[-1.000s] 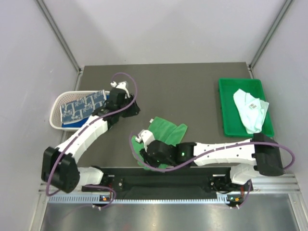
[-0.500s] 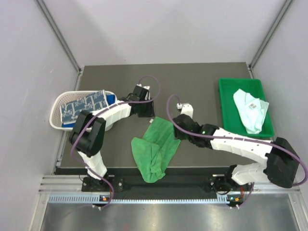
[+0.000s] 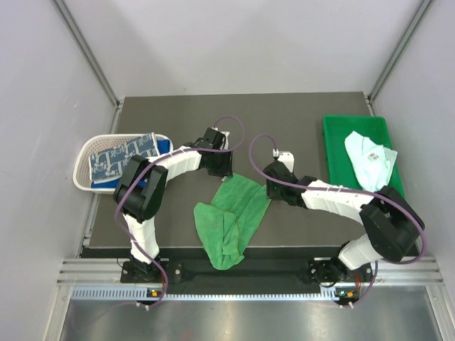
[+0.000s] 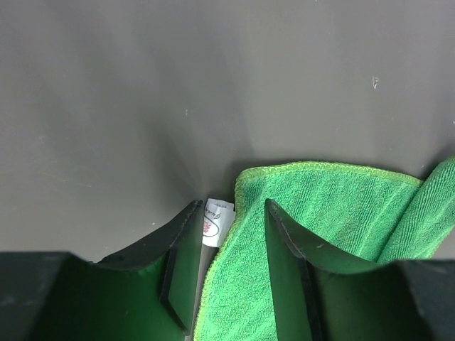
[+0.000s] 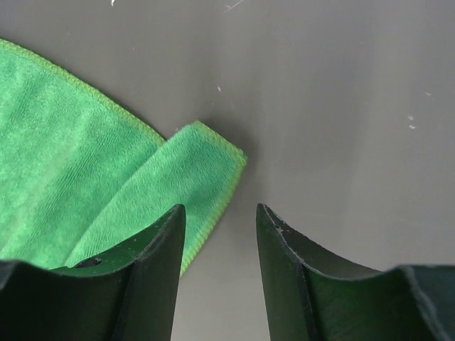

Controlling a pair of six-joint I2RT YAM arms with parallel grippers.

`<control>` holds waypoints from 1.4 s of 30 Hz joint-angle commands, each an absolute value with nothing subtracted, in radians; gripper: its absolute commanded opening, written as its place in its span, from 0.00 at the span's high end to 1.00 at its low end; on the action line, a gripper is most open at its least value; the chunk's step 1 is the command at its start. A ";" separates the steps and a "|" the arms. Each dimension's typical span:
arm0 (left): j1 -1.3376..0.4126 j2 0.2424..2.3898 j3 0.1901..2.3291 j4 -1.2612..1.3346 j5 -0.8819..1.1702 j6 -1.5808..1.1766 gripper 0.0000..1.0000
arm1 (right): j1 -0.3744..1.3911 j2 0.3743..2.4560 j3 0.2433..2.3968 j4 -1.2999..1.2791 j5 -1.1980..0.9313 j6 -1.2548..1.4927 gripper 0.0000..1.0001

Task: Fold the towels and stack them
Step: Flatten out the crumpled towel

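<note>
At mid-table — green towel point(image 3: 238, 209), newly drawn out (right corner released); left gripper point(image 4: 232, 213), right gripper point(image 5: 220, 213) held parted; folding awaited.

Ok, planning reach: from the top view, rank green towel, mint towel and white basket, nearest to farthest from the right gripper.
1. green towel, just left of the right gripper.
2. mint towel, in the green tray, right.
3. white basket, far left.

The left arm point(image 3: 174, 160) and right arm point(image 3: 334, 200) are white, with black joints and jaws. Each carries a purple cable point(image 3: 237, 128).
</note>
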State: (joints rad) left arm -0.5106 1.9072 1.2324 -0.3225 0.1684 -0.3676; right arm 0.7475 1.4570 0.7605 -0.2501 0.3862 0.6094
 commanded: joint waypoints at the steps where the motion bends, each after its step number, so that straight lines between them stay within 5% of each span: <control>1: -0.518 1.922 1.250 -0.324 0.189 -0.347 0.55 | 0.726 1.494 0.759 -0.140 0.367 0.598 0.55; 17: -0.528 1.968 1.241 -0.299 0.127 -0.373 0.61 | 0.680 1.566 0.733 -0.052 0.361 0.617 0.59; 22: -0.528 1.976 1.243 -0.290 0.124 -0.382 0.81 | 0.672 1.598 0.750 -0.035 0.339 0.614 0.61; 26: -0.528 1.967 1.244 -0.291 0.117 -0.385 1.00 | 0.667 1.612 0.761 -0.031 0.331 0.611 0.74; 31: -0.526 1.902 1.256 -0.310 0.032 -0.393 1.00 | 0.643 1.589 0.782 -0.049 0.324 0.588 0.99; 42: -0.528 1.563 1.279 -0.432 -0.098 -0.350 1.00 | 0.635 1.290 0.908 -0.222 0.368 0.387 1.00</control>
State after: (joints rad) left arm -0.5331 1.7203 1.2438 -0.3916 -0.0250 -0.3904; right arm 0.6575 1.4231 0.8284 -0.1631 0.3092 0.4889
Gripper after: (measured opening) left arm 0.012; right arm 0.019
